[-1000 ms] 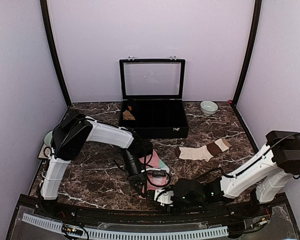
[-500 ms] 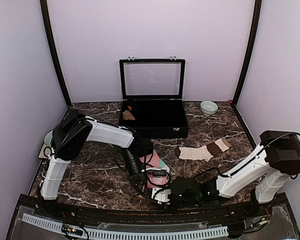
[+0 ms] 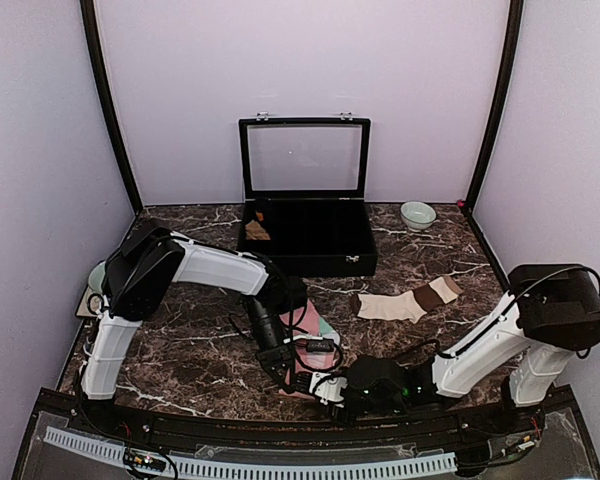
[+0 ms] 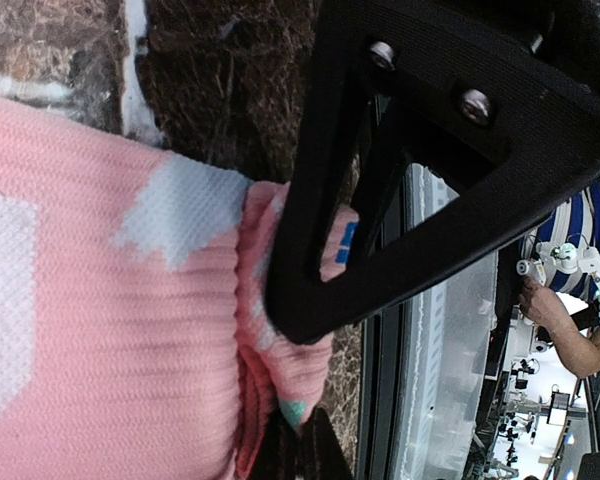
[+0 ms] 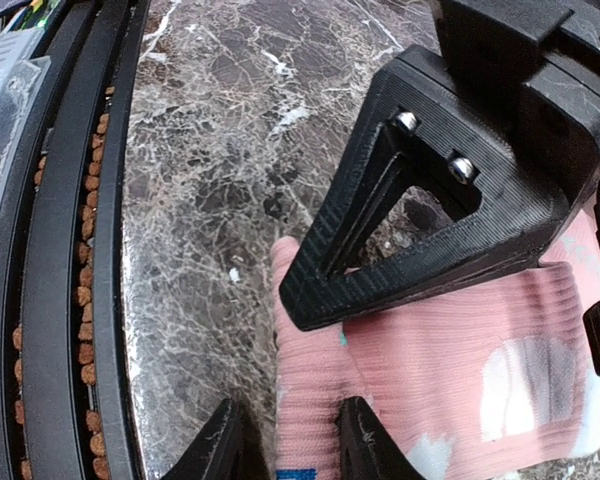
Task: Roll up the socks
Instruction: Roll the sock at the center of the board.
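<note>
Pink sock (image 3: 310, 320) lay on the marble table (image 3: 190, 350) near its front edge, its near end folded over. Left gripper (image 4: 295, 385) was clamped tight on that fold. Right gripper (image 5: 295, 375) stood astride the same end, jaws partly apart; whether it gripped could not be told. Cream-beige sock (image 3: 400, 303) lay flat to the right, well apart from both.

No legible txt, nos. or brand marks in any cam from my end. Only candidate: small blue tag (image 4: 348, 243) at folded edge of pink sock (image 4: 100, 340), seen on left wrist cam; too small and part covered to read. Same tag on right wrist cam sits at btm edge, cut off, unreadable.
</note>
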### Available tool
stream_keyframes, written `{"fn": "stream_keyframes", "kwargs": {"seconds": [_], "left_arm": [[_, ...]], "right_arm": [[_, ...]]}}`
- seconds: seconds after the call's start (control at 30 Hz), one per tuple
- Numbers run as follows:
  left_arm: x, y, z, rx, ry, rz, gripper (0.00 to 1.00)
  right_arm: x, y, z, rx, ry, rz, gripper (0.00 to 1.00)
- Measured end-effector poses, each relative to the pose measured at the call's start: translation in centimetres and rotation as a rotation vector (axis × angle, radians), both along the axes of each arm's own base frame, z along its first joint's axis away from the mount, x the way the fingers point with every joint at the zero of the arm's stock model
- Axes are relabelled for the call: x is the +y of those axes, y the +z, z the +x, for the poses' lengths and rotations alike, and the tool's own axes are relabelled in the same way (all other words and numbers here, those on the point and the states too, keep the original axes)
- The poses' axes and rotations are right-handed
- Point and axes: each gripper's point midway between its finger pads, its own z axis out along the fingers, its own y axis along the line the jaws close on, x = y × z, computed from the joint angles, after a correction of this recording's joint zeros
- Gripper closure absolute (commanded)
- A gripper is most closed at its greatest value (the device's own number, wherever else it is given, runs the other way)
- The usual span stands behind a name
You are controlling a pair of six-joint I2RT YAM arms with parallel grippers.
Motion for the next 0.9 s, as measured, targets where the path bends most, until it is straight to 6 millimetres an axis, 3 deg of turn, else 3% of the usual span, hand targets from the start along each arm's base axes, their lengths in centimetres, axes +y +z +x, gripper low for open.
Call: {"fn": "stream_keyframes", "kwargs": {"seconds": [0.1, 0.17, 0.3, 0.4, 0.47, 0.77, 0.8, 0.9], "left_arm": [[0.0, 0.0, 0.0, -0.001, -0.001, 0.002, 0.92], [0.0, 0.0, 0.0, -0.002, -0.002, 0.002, 0.81], [0.0, 0.3, -0.1, 0.013, 0.006, 0.004, 0.7], [0.1, 0.7, 0.0, -0.004, 0.009, -0.002, 0.63], [0.2, 1.0, 0.3, -0.034, 0.01, -0.008, 0.52], [3.2, 1.4, 3.6, -0.224, 0.078, 0.024, 0.48], [3.7, 1.5, 4.0, -0.248, 0.091, 0.026, 0.4], [4.6, 2.4, 4.5, -0.328, 0.115, 0.01, 0.38]], "right_arm": [[0.1, -0.1, 0.3, 0.01, -0.014, 0.012, 0.74], [0.0, -0.1, 0.6, 0.023, -0.025, 0.021, 0.83], [-0.1, 0.0, 1.0, 0.062, -0.044, 0.044, 0.99], [-0.2, 0.0, 1.0, 0.091, -0.049, 0.063, 1.0], [-0.3, 0.0, 1.0, 0.107, -0.057, 0.07, 1.0], [-0.9, -0.3, 0.9, 0.199, -0.106, 0.097, 1.0], [-1.0, -0.3, 0.8, 0.211, -0.111, 0.102, 1.0], [-1.4, -0.3, 0.8, 0.263, -0.129, 0.118, 1.0]]}}
